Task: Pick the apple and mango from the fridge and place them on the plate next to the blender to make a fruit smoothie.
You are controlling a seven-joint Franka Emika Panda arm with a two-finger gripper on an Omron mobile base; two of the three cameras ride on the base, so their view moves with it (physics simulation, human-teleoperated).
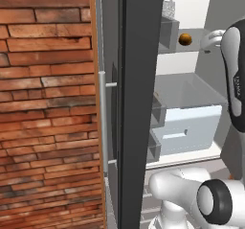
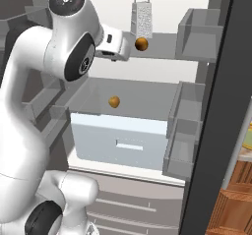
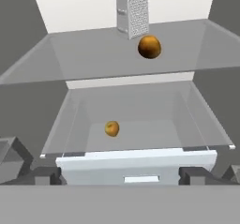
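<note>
- The gripper (image 2: 129, 49) is raised in front of the open fridge (image 2: 197, 37) — whether its fingers are apart or together I cannot tell.
- The orange-brown fruit (image 2: 141, 44) (apple or mango, unclear) lies on the upper glass shelf (image 3: 89, 54), well ahead of the gripper, below the grater (image 2: 141, 15).
- A second fruit (image 3: 111, 128) sits lower, on the shelf over the drawer.

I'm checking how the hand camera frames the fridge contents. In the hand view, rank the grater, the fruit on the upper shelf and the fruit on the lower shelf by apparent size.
1. Grater, cut off at the top.
2. Upper-shelf fruit.
3. Lower-shelf fruit, which looks smallest.
</note>
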